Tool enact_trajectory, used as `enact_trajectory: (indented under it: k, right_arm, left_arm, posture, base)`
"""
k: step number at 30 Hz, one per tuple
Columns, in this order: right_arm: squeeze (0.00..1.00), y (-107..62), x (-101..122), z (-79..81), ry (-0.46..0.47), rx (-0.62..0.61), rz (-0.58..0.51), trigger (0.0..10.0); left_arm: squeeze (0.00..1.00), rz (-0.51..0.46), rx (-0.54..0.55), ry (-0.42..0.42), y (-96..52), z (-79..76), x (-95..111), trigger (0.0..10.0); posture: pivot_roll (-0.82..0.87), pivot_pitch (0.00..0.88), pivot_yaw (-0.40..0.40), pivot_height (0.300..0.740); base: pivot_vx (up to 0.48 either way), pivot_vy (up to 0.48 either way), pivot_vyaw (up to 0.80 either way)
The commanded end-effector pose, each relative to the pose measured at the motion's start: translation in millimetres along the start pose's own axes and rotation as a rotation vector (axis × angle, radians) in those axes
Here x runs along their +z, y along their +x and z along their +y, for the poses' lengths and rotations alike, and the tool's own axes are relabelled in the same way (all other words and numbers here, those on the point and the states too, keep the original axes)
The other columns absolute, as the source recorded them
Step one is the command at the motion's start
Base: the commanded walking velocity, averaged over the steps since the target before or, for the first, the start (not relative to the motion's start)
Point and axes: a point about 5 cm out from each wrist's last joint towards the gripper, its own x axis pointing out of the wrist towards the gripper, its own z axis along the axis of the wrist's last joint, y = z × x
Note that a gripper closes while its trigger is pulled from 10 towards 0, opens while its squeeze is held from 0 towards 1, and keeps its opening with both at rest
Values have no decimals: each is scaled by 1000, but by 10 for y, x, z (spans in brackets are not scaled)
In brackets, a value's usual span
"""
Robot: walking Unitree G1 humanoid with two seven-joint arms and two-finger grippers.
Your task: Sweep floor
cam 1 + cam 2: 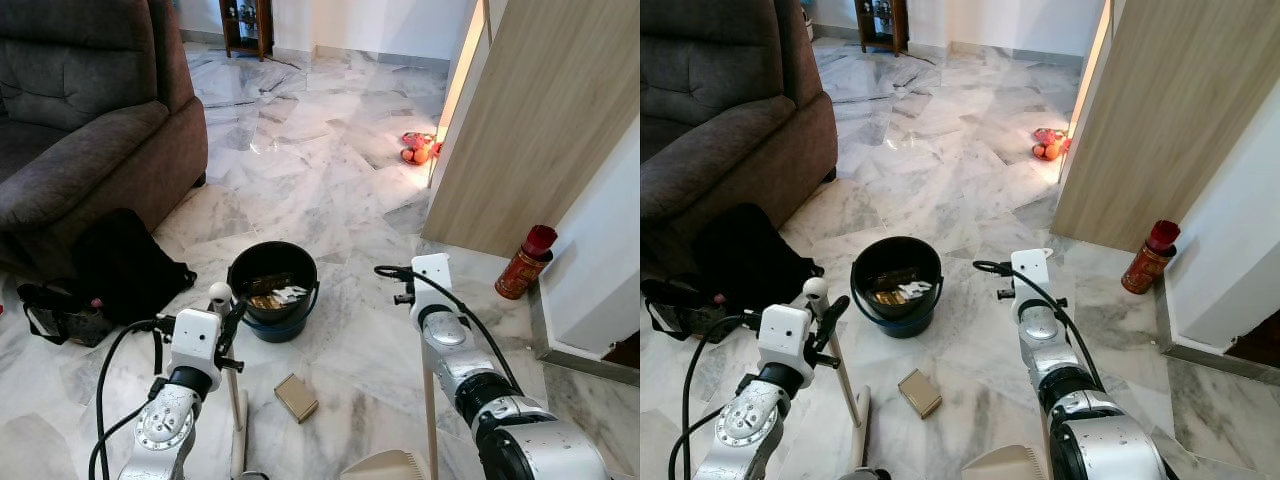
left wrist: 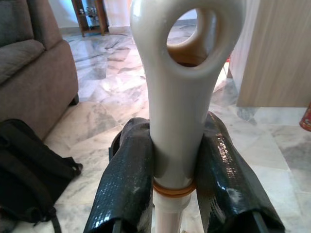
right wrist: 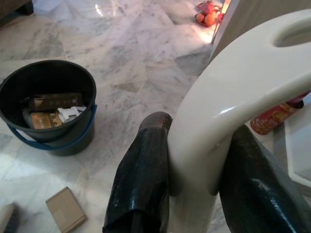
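A grey sofa (image 1: pixel 80 110) stood by a black bucket (image 1: pixel 272 290) on the marble floor (image 1: pixel 300 150), where a small cardboard box (image 1: pixel 296 397) lay between the left tool (image 2: pixel 175 189), clamped on the broom handle (image 2: pixel 180 97), and the right tool (image 3: pixel 199 194), clamped on the dustpan handle (image 3: pixel 228 97).

Head downward; wrists close, bucket (image 3: pixel 48 111) shared
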Motion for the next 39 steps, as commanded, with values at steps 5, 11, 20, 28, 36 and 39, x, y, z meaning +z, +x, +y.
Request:
enact_trajectory:
  k: [5,11,20,28,36,39]
  right_arm:
    - [0,-30,-169,44,-65,82,82,10000]
    - [0,-45,-218,56,-168,125,87,10000]
    - [0,-68,-265,98,-428,204,68,10000]
    - [0,-44,1,162,-192,205,-73,10000]
    - [0,-1,306,3,123,72,-197,10000]
    - [0,-12,349,-23,153,69,-247,10000]
  left_arm:
    - [0,-15,-27,-7,18,-28,57,10000]
    - [0,-11,-40,-11,19,-35,55,10000]
    - [0,0,-65,-15,18,-65,47,10000]
    - [0,1,-65,-8,25,-59,51,10000]
    - [0,-4,-58,0,35,-44,60,10000]
    - [0,-4,-58,1,34,-43,59,10000]
  posture:
    - [177,65,-32,740]
    - [178,65,-30,740]
    - [179,65,-31,740]
    - [180,62,-30,740]
    - [184,53,-28,740]
    - [184,48,-27,740]
  base:
    - [0,0,0]
    - [0,0,0]
    - [0,0,0]
    - [0,0,0]
    - [0,0,0]
    - [0,0,0]
